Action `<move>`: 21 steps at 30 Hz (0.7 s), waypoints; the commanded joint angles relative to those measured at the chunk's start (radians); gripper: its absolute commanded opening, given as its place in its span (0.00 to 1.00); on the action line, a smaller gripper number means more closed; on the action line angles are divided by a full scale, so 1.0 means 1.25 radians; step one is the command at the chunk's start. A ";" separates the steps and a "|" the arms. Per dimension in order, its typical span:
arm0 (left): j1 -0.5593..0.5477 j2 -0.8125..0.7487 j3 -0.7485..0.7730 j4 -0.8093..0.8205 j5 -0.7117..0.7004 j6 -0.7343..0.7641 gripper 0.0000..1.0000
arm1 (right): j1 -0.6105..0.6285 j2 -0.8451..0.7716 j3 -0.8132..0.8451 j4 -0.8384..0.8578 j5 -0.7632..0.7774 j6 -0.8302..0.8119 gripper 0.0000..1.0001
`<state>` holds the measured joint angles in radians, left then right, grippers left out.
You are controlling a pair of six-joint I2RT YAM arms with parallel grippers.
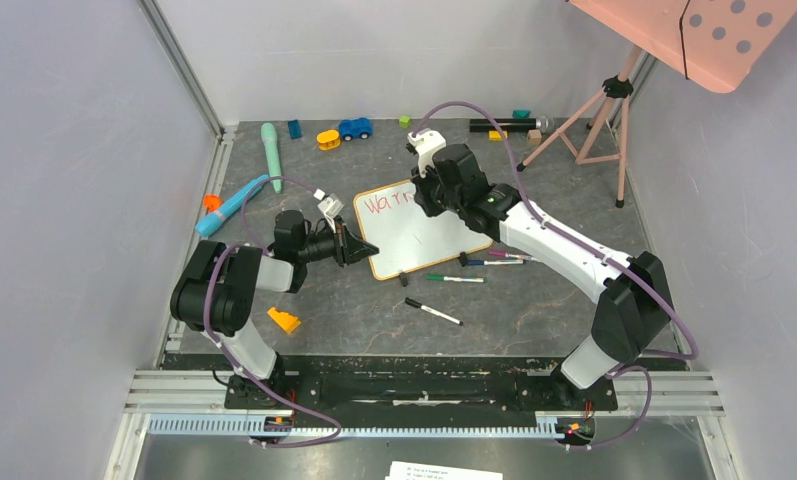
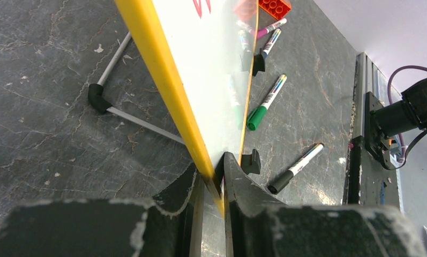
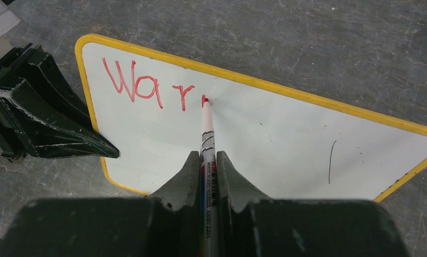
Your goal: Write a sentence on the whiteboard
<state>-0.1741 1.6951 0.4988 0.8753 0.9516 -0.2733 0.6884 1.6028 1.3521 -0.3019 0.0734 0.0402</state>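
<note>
Evidently light, stiff and prone to sliding, the whiteboard (image 3: 254, 144) wants holding by its frame, where the left gripper (image 2: 214, 171) pinches it; the right gripper (image 3: 205, 160) clamps the marker (image 3: 206, 126).

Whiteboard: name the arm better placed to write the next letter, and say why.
Right. The right pincer is shut on the red marker, whose tip touches the whiteboard just after "War". The left pincer is clamped on its yellow edge, holding it, with no marker.
</note>
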 commanded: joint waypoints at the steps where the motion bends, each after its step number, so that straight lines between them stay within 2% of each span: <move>1: 0.004 0.003 0.013 0.004 -0.053 0.044 0.08 | -0.003 0.012 0.040 0.018 0.047 -0.014 0.00; 21: 0.004 0.004 0.013 0.004 -0.053 0.044 0.08 | -0.008 -0.021 -0.042 0.004 0.042 -0.005 0.00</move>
<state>-0.1741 1.6951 0.4988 0.8738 0.9504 -0.2733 0.6876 1.6005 1.3479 -0.3004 0.1059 0.0364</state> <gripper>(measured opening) 0.218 0.120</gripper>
